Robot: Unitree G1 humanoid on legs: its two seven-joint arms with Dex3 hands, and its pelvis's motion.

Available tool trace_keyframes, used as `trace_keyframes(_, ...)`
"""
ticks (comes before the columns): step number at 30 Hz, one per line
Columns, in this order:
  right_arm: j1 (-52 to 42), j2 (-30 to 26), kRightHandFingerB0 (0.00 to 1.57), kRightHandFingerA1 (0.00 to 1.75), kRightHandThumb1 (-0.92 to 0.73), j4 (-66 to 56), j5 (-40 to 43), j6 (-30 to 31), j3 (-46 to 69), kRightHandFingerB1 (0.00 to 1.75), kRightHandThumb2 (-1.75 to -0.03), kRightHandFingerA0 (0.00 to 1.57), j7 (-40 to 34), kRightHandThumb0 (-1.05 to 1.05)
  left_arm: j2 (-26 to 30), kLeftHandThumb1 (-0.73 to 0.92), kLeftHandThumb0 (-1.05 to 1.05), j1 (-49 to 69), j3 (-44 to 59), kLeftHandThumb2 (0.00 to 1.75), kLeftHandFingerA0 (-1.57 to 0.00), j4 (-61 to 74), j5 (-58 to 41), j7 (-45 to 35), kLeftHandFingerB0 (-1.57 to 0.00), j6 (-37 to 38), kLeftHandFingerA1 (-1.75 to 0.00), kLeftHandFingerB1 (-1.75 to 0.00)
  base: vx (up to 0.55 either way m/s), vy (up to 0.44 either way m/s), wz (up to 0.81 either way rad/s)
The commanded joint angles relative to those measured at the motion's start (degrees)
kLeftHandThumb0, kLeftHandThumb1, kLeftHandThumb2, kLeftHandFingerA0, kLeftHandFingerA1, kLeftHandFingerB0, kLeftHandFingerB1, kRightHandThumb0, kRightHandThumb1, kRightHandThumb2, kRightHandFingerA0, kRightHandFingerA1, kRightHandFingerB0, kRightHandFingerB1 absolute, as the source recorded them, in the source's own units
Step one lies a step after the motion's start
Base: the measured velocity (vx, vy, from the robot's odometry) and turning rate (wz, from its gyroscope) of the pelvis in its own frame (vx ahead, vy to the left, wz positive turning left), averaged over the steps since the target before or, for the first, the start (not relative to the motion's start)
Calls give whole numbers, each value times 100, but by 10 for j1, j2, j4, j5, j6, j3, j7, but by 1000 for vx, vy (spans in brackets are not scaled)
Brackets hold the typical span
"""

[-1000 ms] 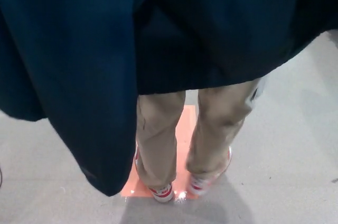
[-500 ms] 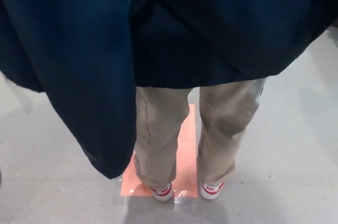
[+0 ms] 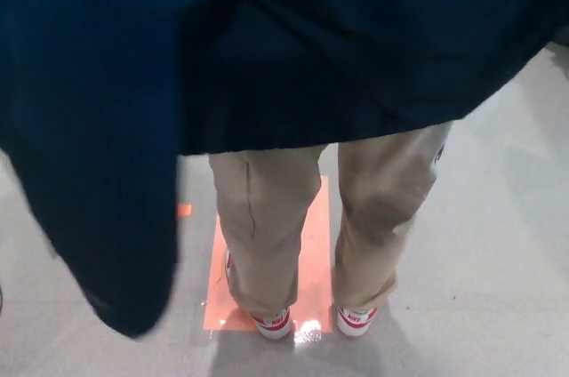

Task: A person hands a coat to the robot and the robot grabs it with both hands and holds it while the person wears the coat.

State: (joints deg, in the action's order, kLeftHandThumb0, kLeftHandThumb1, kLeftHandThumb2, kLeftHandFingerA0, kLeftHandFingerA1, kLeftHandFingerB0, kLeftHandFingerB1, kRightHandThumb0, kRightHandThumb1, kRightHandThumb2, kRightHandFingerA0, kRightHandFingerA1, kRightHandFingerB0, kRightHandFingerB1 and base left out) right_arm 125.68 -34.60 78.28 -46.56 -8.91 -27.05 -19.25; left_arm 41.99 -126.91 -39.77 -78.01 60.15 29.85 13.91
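Note:
A dark navy coat point(image 3: 293, 48) fills the upper half of the head view, close to the camera. One sleeve point(image 3: 107, 217) hangs down at the left, blurred, its end well above the floor. Below the coat's hem stand a person's legs point(image 3: 267, 217) in beige trousers, with red and white shoes point(image 3: 271, 322). Neither of my hands shows; the coat hides whatever holds it.
The person stands with one foot on an orange square marker point(image 3: 313, 244) on the grey floor point(image 3: 480, 288). A small orange mark point(image 3: 184, 210) lies on the floor left of the legs.
The hanging sleeve has swung to the left, uncovering the person's left-hand leg and a small orange floor mark. The left-hand shoe stays on the orange square; the right-hand one is just beside it.

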Motion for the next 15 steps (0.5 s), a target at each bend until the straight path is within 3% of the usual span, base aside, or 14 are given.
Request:
trace_keyframes(1, 16, -13, 70, 169, -65, -3, 0, 14, 3, 118, -59, 86, -8, -10, 21, 64, -28, -5, -3, 60, -80, -4, 9, 11, -81, -33, -165, -65, 0, 0, 0)
trace_keyframes(2, 15, -13, 66, 171, -66, -3, -1, 15, 3, 121, -59, 87, -11, -10, 23, 51, -36, -5, 0, 64, -91, -4, 5, 13, -77, -23, -155, -72, 0, 0, 0)
trace_keyframes(3, 15, -13, 67, 172, -66, -3, -1, 14, 3, 121, -58, 86, -12, -9, 24, 60, -26, -4, 1, 58, -80, -4, 5, 15, -81, -21, -165, -84, 0, 0, 0)
trace_keyframes(7, 12, -12, 66, 169, -65, -3, 3, 13, 6, 122, -62, 90, -14, -9, 26, 51, -37, -3, 0, 64, -89, -4, 5, 8, -77, -19, -153, -74, 0, 0, 0)
trace_keyframes(8, 10, -13, 66, 169, -65, -3, 3, 11, 7, 122, -62, 90, -16, -9, 26, 51, -37, -2, 2, 64, -89, -3, 3, 6, -77, -17, -153, -74, 0, 0, 0)
trace_keyframes(9, 10, -14, 70, 169, -63, -3, 1, 10, 6, 114, -61, 89, -17, -12, 26, 62, -27, -4, -2, 60, -78, -3, 7, 2, -80, -21, -162, -72, 0, 0, 0)
trace_keyframes(11, 9, -14, 72, 169, -63, -3, 0, 9, 6, 112, -60, 89, -18, -10, 24, 61, -27, -4, -2, 59, -79, -4, 7, -2, -81, -26, -163, -68, 0, 0, 0)
trace_keyframes(12, 11, -15, 65, 169, -65, -3, 0, 9, 7, 125, -62, 90, -17, -9, 23, 61, -27, -6, -1, 60, -80, -4, 6, -6, -80, -26, -161, -62, 0, 0, 0)
trace_keyframes(14, 13, -15, 64, 172, -64, -3, 0, 10, 7, 134, -62, 86, -17, -13, 24, 59, -28, -9, -1, 60, -81, -3, 6, -8, -80, -20, -160, -63, 0, 0, 0)
trace_keyframes(15, 13, -15, 68, 170, -64, -3, 0, 9, 7, 125, -61, 88, -17, -13, 25, 59, -27, -8, -1, 59, -78, -3, 5, -6, -81, -17, -162, -72, 0, 0, 0)
